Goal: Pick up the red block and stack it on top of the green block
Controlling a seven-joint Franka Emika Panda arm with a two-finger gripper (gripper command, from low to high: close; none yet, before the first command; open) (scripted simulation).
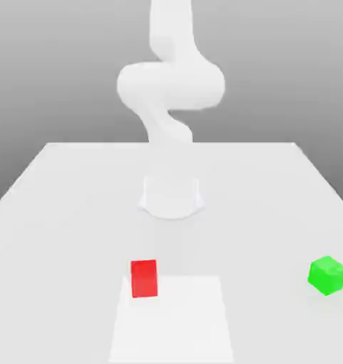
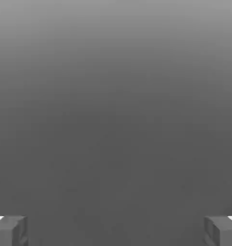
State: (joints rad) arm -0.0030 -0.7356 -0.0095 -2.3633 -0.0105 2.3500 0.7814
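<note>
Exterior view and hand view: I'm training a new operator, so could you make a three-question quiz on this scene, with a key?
1. True or false: the red block and the green block stand apart on the table.
2. Multiple choice: which is nearest the exterior view's right edge?
a) the red block
b) the green block
c) the arm's base
3. Fill in the blank, open or shut: in the hand view, the gripper is ____.

Key: 1 true; 2 b; 3 open.
</note>
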